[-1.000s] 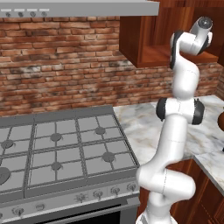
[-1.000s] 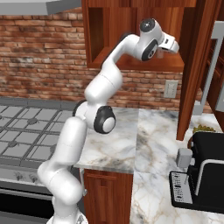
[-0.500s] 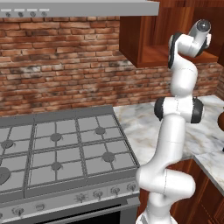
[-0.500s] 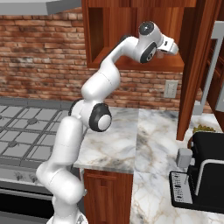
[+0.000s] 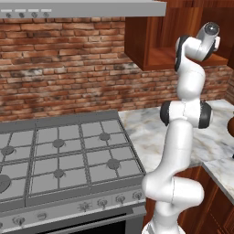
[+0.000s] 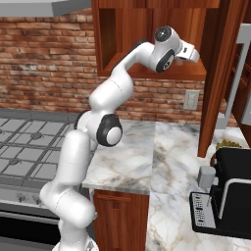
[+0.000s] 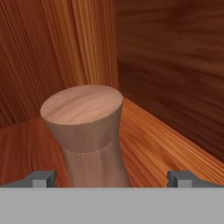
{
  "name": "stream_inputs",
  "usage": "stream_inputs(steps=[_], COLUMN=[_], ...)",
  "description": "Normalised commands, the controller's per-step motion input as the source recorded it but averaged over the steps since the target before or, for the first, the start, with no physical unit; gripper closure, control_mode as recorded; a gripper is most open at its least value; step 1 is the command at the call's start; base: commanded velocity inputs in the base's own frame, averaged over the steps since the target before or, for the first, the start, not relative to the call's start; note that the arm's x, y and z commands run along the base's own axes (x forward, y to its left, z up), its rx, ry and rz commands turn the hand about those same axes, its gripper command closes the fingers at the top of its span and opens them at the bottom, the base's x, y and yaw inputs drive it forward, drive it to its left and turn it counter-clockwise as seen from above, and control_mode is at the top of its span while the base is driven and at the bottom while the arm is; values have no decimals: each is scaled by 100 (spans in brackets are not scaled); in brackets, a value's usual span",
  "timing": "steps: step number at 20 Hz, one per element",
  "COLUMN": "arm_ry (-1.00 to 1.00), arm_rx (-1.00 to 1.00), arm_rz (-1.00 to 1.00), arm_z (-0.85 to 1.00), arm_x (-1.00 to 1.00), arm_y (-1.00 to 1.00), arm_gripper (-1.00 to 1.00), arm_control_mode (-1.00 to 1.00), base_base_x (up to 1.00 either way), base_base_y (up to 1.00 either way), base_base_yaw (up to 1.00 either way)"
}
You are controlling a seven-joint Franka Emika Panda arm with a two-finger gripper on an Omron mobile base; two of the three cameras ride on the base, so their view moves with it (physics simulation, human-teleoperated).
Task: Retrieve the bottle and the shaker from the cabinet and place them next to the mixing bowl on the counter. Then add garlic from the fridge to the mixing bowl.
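Note:
The shaker [image 7: 87,131], a slim brown wooden piece with a paler flat top, stands upright on the cabinet shelf [image 7: 162,144] near the back corner. My gripper [image 7: 113,178] is open, its two fingertips [image 7: 43,177] standing either side of the shaker's lower body without touching it. From the base, my arm reaches up into the reddish-brown cabinet [image 6: 110,44], the hand [image 6: 188,50] over its shelf; the cabinet [image 5: 148,45] hangs over the counter [image 5: 146,130]. The bottle and the garlic are out of view.
A grey gas stove [image 5: 59,155] lies left of the marble counter [image 6: 132,157]. A black coffee machine stands at the counter's near right. A tall wooden panel [image 6: 220,73] rises beside the cabinet. A brick wall [image 5: 59,68] runs behind.
The arm has shifted slightly at the elbow, the hand staying nearly in place over the shelf. The jaws have stayed open.

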Motion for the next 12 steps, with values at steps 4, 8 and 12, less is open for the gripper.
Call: stream_inputs(steps=[4, 8, 12], arm_ry=[0, 0, 0], arm_rx=[0, 0, 0], arm_rz=[0, 0, 0], arm_z=[0, 0, 0], arm_x=[0, 0, 0], arm_y=[0, 0, 0], arm_gripper=[100, 100, 100], arm_control_mode=[-100, -100, -100], base_base_x=[0, 0, 0], base_base_y=[0, 0, 0], base_base_yaw=[0, 0, 0])
